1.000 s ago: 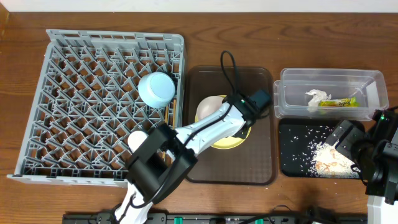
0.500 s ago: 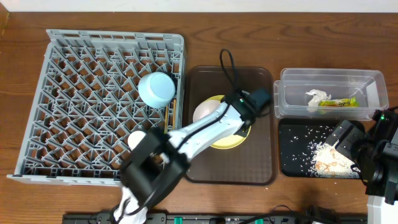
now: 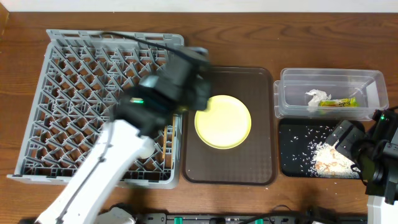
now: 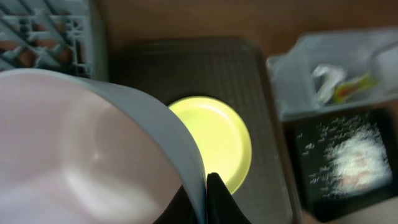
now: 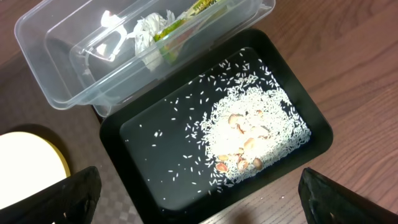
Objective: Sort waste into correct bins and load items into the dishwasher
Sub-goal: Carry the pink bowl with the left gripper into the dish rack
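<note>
Pink bowl (image 4: 81, 155) in left pincer (image 4: 203, 200)

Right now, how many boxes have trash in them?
2. The clear plastic tub at the right holds a crumpled napkin and a yellow-green wrapper; the black tray just in front of it holds rice. The left arm might hide more.

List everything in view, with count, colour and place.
table: one, brown wood, under everything
rack: one, grey, left
brown tray: one, centre
plate: one, yellow, on brown tray
bowl: one, pink, held aloft
tub: one, clear, far right
napkin: one, white, in tub
wrapper: one, yellow-green, in tub
black tray: one, beside tub
rice: heap plus loose grains, white, in black tray
left end effector: shut on bowl's rim
right end effector: open, above black tray
</note>
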### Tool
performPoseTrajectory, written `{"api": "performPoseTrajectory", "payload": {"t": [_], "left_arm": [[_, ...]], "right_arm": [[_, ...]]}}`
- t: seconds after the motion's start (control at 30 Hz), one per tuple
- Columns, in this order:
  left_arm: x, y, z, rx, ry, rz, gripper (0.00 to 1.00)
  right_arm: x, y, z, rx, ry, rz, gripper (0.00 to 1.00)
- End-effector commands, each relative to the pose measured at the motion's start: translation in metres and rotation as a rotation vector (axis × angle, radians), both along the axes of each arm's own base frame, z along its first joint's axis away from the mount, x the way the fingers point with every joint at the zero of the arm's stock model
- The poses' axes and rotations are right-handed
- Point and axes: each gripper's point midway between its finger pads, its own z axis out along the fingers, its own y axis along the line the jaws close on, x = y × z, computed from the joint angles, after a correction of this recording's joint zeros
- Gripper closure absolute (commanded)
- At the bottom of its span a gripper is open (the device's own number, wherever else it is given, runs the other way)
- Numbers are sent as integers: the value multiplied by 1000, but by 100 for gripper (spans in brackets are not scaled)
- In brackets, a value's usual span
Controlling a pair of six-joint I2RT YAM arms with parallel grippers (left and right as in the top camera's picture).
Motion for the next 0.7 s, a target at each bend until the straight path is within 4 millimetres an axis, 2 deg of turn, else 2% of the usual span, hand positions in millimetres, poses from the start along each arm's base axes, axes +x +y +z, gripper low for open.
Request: {"api": "performPoseTrajectory", "payload": {"t": [0.0,0.2,0.33,0.37,0.47,0.57,0.67], "left_arm": [[2,24,27,-205,30,-80,92],[25,90,51,-552,62,-71,92],[41,131,55,-761,83,-48,92],[47,144,56,-858,89,-63,92],[53,161,61,-1057,94,-128,92],[67,176,37,-1110,160,-61,92],[75,183,13,-1135,202,-28,92]], "right_arm": [[0,-2,5,-5,-15,-11,1],[0,-2,5,-5,-15,-11,1],[0,-2,5,-5,-16,-11,1],[0,-2,5,-5,-15,-11,1],[0,-2,5,-5,-16,-11,1],[0,-2,5,-5,-15,-11,1],[0,-2,5,-5,-15,-11,1]]}}
